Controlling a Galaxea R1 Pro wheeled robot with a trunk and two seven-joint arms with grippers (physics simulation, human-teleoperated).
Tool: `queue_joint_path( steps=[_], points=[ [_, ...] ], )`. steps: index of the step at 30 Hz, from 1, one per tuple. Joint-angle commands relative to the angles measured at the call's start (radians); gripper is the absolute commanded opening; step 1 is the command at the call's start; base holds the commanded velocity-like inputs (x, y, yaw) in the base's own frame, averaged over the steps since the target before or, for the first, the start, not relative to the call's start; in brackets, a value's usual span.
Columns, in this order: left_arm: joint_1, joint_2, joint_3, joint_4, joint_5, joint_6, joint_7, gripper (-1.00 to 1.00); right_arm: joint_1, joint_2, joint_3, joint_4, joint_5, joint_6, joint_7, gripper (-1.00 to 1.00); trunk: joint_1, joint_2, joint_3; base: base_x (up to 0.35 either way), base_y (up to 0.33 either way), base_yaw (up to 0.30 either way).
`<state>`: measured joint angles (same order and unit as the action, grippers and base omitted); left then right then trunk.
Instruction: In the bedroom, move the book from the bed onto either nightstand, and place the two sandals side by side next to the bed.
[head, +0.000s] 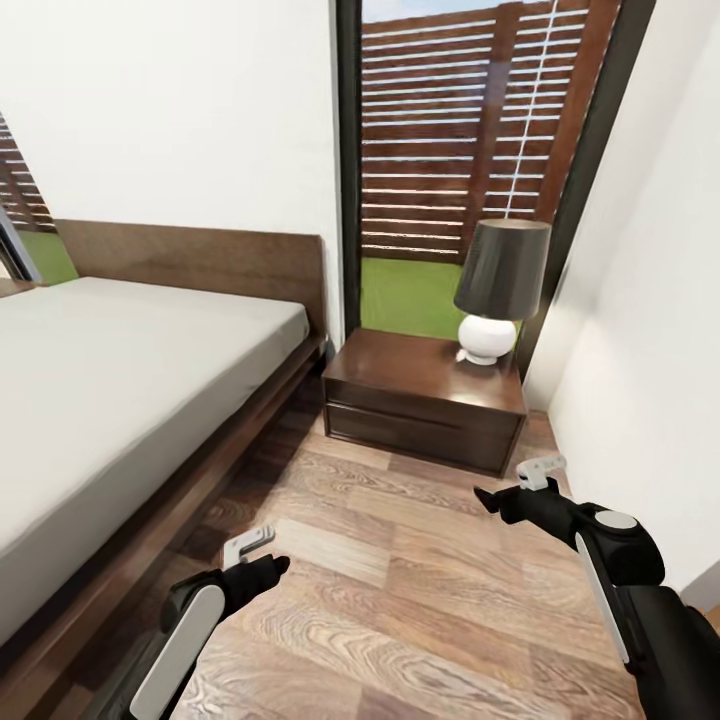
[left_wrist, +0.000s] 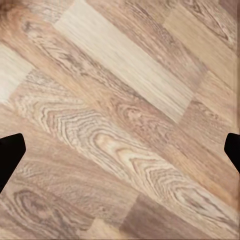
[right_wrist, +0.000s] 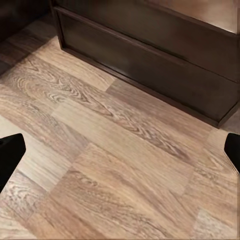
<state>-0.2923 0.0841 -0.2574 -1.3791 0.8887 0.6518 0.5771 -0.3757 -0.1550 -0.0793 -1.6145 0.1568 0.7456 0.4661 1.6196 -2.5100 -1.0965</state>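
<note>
- The left gripper (head: 262, 553) and the right gripper (head: 512, 483) hang over the wood floor (head: 400, 590). Each has its fingers wide apart and holds nothing.
- The bed (head: 120, 370) top looks bare here, with no book or sandals to see. The robot may look in the wrong spot.
- The nightstand (head: 420, 400) has a lamp (head: 498, 290) at its back right corner. An arm could knock it over.
- The gap between bed and wall (head: 650, 330) is tight, so an arm could bump something.

We see white walls (head: 180, 110) and a wood-plank floor (head: 420, 590). A tall dark-framed window (head: 470, 150) shows a slatted wooden fence (head: 450, 120) and green grass (head: 405, 295) outside. A lamp (head: 497, 290) with a dark shade and white base stands near the window.
</note>
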Motion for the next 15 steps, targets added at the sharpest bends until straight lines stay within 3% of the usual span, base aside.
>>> queue_joint_path(
  steps=[1,7,15],
  points=[
    [-0.001,0.001,-0.002,-0.001,0.010,0.000,0.010,1.00,-0.001,0.000,-0.001,-0.001,0.011,0.003,0.009,1.00,0.000,0.000,-0.001,0.293,-0.150,0.010],
    [-0.001,0.001,-0.002,-0.001,0.010,0.000,0.010,1.00,0.000,0.000,-0.001,-0.001,0.011,0.003,0.009,1.00,0.000,0.000,-0.001,0.300,-0.154,0.063],
    [-0.001,0.002,-0.002,-0.002,0.010,-0.001,0.011,1.00,0.000,0.000,-0.001,-0.001,0.010,0.003,0.009,1.00,0.000,0.000,-0.001,0.306,-0.156,0.202]
  ],
)
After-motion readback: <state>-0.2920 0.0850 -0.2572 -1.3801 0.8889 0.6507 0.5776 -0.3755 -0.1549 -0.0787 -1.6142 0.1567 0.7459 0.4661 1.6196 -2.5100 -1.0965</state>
